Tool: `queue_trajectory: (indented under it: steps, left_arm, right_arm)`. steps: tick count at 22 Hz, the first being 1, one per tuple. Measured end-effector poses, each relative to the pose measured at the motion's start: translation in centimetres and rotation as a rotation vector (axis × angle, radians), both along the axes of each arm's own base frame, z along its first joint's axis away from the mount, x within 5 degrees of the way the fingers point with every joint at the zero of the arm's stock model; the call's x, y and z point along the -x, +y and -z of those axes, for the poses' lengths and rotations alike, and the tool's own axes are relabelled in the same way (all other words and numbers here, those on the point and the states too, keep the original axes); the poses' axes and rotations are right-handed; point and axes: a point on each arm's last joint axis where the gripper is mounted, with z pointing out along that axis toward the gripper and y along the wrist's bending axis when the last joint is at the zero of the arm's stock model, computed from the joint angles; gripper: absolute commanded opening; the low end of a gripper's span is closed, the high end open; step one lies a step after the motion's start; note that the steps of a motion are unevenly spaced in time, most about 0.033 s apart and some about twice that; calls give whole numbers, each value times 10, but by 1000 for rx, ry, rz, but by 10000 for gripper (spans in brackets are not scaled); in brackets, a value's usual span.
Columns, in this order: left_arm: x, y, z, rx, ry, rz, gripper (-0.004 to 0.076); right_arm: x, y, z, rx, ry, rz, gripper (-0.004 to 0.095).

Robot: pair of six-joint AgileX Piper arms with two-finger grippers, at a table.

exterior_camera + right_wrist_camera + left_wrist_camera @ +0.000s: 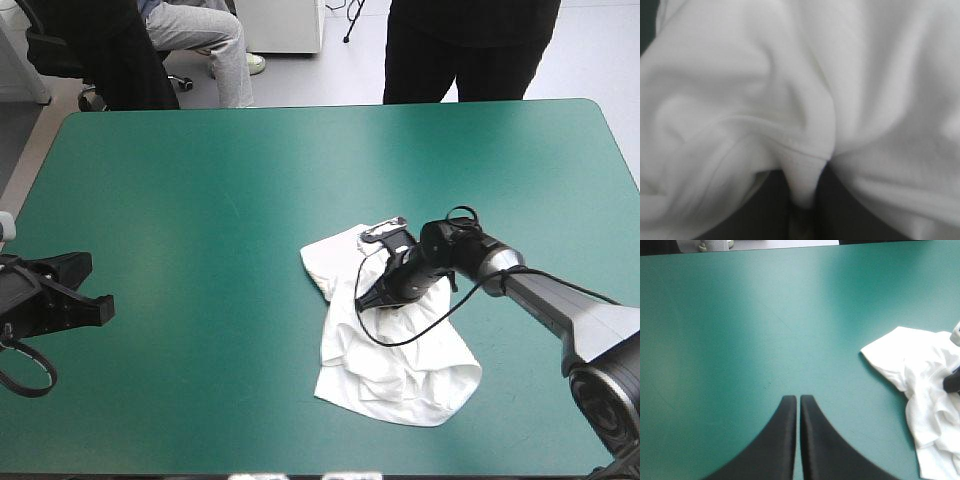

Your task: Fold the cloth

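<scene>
The white T-shirt (400, 370) lies in a crumpled heap on the table, right of the middle and toward the front edge. My right gripper (382, 297) presses down on the heap's upper part. In the right wrist view a hemmed fold of the T-shirt (790, 75) runs down between the black fingers (850, 215), and the gripper (803, 192) is shut on it. My left gripper (100, 306) hovers near the table's left edge, far from the shirt. Its fingers meet in one arch (799, 399), shut and holding nothing. The T-shirt (920, 370) lies ahead of it and off to the side.
Bare teal-green cover (230, 200) stretches between the left gripper and the T-shirt and on to the far edge. The table's front edge runs close below the heap's lower hem (400, 415).
</scene>
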Motion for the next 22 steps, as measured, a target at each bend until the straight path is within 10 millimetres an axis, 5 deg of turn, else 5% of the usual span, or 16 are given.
queue_trajectory:
  steps: [9,11,13,14,16,22]
  left_arm:
    - [0,0,0,9,2,1,15]
    - [0,-1,0,18,4,7,15]
    - [0,-2,0,22,5,11,15]
    - [0,-2,0,23,5,12,15]
    - [0,-2,0,23,5,12,15]
    - [1,-2,0,34,8,5,28]
  right_arm:
    - [6,121,-2,-76,-3,-234,-9]
    - [8,132,-4,-79,-2,-267,75]
    - [11,137,-6,-69,-2,-316,308]
    - [13,138,-7,-63,2,-335,522]
    - [15,137,-9,-49,19,-363,654]
    - [12,132,-26,-26,78,-306,610]
